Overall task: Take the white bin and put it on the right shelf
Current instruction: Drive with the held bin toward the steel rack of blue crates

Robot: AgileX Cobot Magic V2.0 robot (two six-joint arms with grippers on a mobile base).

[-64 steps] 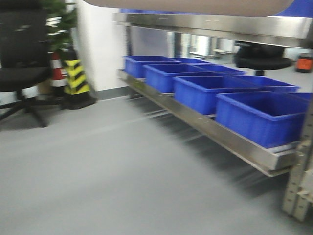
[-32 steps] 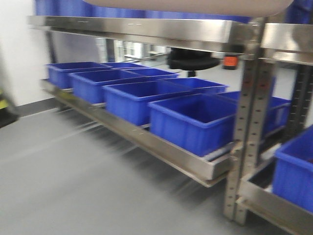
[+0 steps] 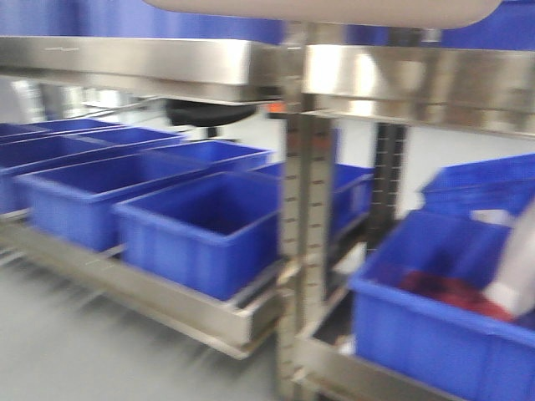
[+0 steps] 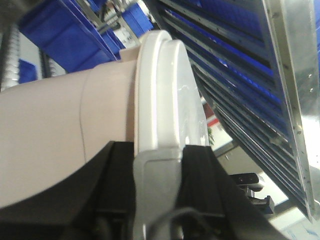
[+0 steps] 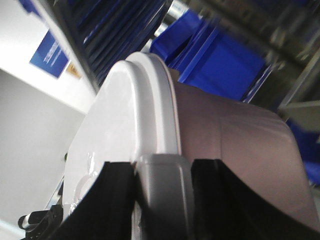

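The left gripper (image 4: 158, 200) has its two black fingers (image 4: 210, 180) pressed against either side of the grey handle (image 4: 156, 175) on the white bin (image 4: 45, 140), whose glossy lid (image 4: 167, 90) rises directly ahead of the fingertips. The right gripper (image 5: 162, 200) pinches the bin's opposite end in the same manner, its two black fingers pressed on either side of the grey handle there. The bin hangs between the two grippers, and forward of both tools stand the right shelf (image 3: 418, 79), its perforated upright post (image 3: 305, 251) and rows of blue bins (image 3: 201, 225), all motion-blurred.
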